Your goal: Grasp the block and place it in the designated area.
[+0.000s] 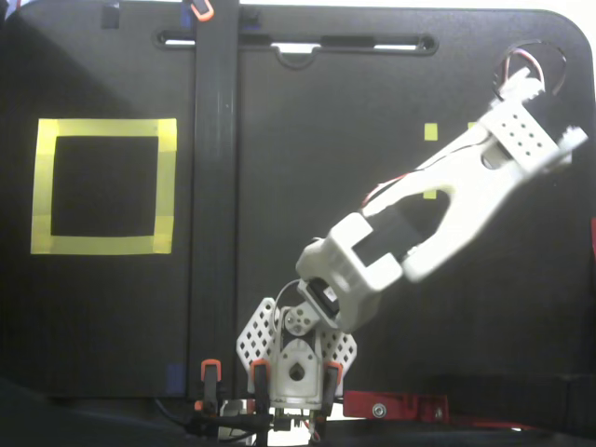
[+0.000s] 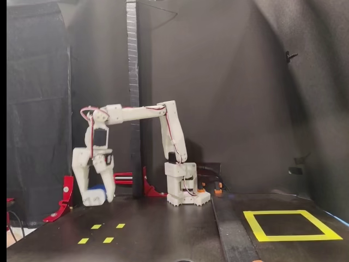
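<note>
The white two-finger claw (image 2: 97, 197) is clenching the small dark-blue boxy block (image 2: 97, 191) between its fingertips, clear above the black table (image 2: 163, 232) near its left edge in the side-on fixed view. The block is looking light, rigid and probably smooth-sided, so gripping across its flat faces seems soundest. The large yellow-tape square frame (image 2: 292, 225) is lying well apart, toward the table's right edge.
</note>
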`<action>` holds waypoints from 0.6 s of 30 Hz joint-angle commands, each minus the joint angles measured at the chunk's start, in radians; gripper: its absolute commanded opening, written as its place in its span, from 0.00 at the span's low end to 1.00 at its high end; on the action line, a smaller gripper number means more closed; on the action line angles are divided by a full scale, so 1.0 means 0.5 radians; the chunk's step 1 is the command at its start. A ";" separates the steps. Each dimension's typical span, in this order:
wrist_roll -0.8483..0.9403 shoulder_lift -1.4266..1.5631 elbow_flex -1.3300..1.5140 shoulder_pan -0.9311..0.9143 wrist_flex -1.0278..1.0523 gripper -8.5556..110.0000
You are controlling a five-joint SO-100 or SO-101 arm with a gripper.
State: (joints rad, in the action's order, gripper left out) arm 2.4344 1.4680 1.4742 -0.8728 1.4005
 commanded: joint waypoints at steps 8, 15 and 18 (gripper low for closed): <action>-0.034 0.153 -0.295 0.009 0.255 0.23; -0.058 0.150 -0.291 0.028 0.255 0.23; -0.141 0.150 -0.282 0.092 0.258 0.23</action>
State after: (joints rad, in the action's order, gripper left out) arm 2.3838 1.4880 1.3714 -0.8514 1.5278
